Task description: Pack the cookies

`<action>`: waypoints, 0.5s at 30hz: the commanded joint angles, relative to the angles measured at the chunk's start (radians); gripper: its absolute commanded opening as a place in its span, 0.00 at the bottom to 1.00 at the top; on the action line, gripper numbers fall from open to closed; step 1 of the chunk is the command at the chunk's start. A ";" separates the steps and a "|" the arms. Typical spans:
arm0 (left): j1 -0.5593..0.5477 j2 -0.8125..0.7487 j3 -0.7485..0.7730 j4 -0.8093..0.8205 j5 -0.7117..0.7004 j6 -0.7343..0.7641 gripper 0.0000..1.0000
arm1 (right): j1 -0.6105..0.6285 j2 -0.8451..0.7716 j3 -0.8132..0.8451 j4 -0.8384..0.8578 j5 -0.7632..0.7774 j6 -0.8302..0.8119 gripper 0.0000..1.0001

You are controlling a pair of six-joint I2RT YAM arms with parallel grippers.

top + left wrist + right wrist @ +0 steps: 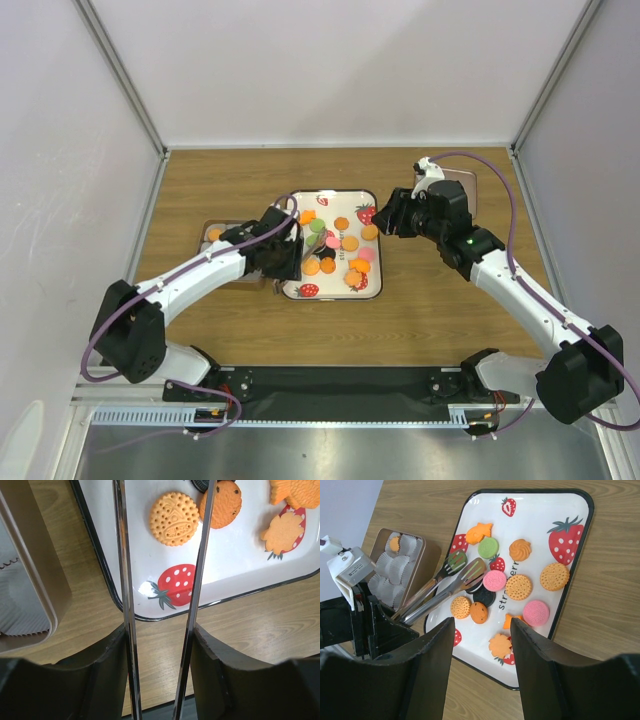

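Several cookies (pixel 341 247) in orange, green, pink and black lie on a white strawberry-print tray (pixel 340 196). My left gripper (pixel 283 252) is at the tray's left edge, shut on metal tongs (pixel 125 580) whose two arms run out between its fingers (pixel 107 652). The tong heads (pixel 465 569) are spread apart over the cookies, next to a black cookie (pixel 484 596) and a pink one (pixel 494 580). My right gripper (pixel 482 625) is open and empty above the tray's right side (pixel 390 215). An orange cookie (pixel 173 518) lies between the tong arms.
A brown tin (pixel 422 560) lined with white paper cups stands left of the tray and holds one orange cookie (pixel 394 543); it also shows in the top view (pixel 212 240). A flat pinkish-brown lid (pixel 468 190) lies behind the right arm.
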 commanded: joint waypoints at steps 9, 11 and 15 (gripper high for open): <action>0.021 -0.009 -0.027 0.075 0.086 -0.030 0.51 | 0.002 -0.007 0.011 0.019 0.009 -0.021 0.54; 0.021 -0.012 -0.030 0.077 0.091 -0.031 0.50 | 0.003 -0.007 0.011 0.019 0.009 -0.021 0.54; 0.022 -0.017 -0.033 0.075 0.088 -0.031 0.48 | 0.003 -0.005 0.013 0.021 0.008 -0.021 0.54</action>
